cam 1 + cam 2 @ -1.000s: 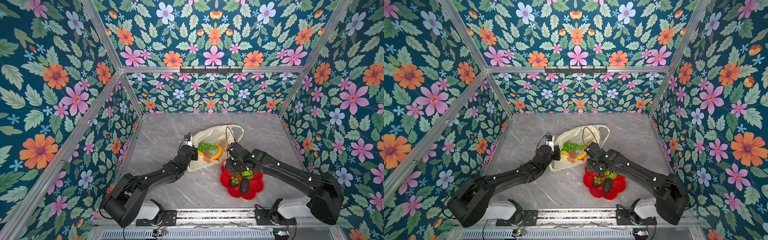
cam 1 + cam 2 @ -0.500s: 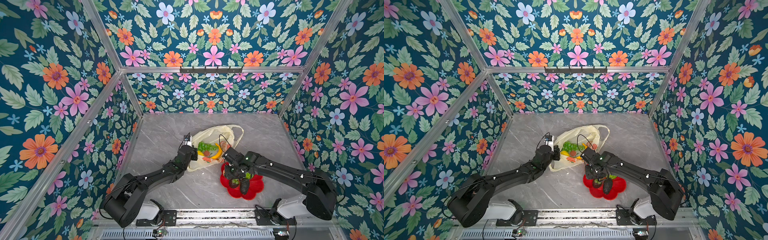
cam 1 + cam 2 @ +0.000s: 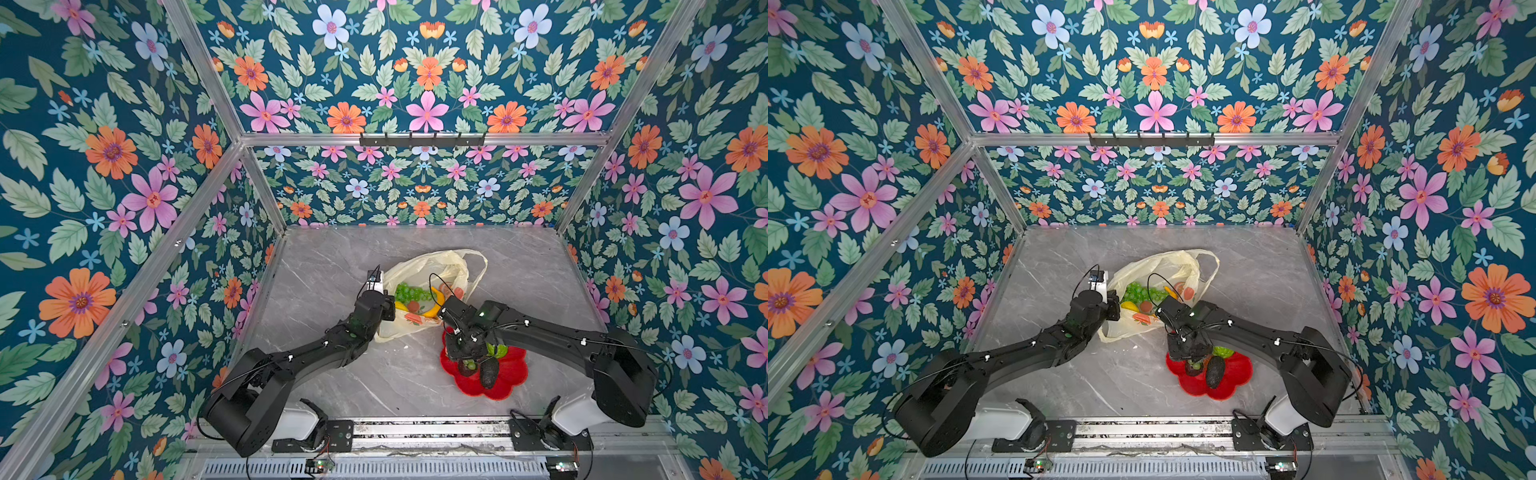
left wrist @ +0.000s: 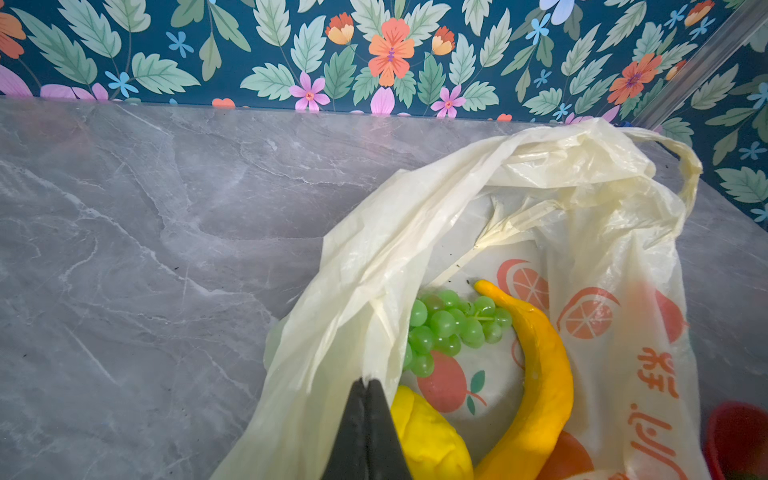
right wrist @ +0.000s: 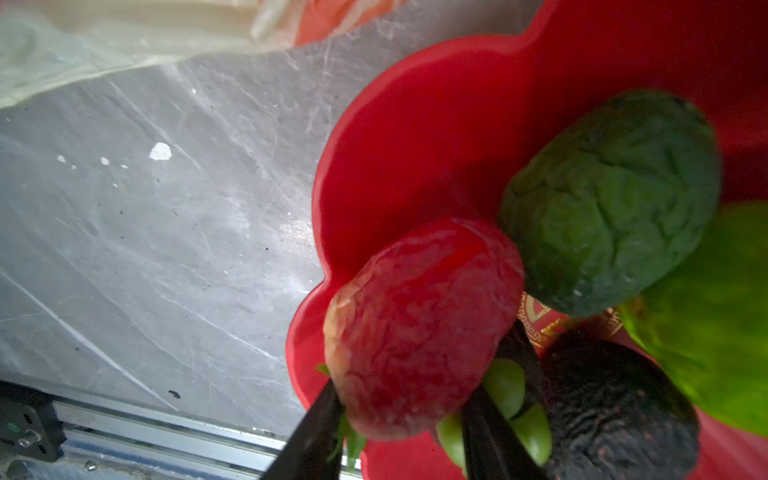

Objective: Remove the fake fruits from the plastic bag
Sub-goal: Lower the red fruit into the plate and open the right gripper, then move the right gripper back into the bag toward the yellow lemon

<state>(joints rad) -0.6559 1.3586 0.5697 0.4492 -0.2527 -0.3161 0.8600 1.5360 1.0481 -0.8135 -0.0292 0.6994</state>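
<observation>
The plastic bag [image 3: 432,266] lies open on the grey table in both top views, pale yellow [image 3: 1163,262]. My left gripper [image 4: 368,382] is shut on a fold of the bag's rim [image 4: 415,232]. Inside lie green grapes [image 4: 449,324], a banana [image 4: 540,374] and a lemon [image 4: 428,440]. My right gripper [image 5: 401,399] is opening around a red strawberry [image 5: 415,328] just above the red plate [image 5: 415,124]. On the plate sit a dark green avocado [image 5: 611,203], a blackish avocado [image 5: 615,407], a bright green fruit [image 5: 715,316] and a dark mangosteen with a green top [image 5: 505,386].
The red flower-shaped plate [image 3: 511,374] stands at the front right, just in front of the bag, near the metal rail [image 3: 415,428] at the table's front edge. Floral walls close in the back and both sides. Bare grey table [image 3: 332,257] lies to the bag's left and behind it.
My right gripper has come a little nearer the front and lower over the red plate, with the strawberry in it. The left gripper keeps its hold on the bag and has not moved.
</observation>
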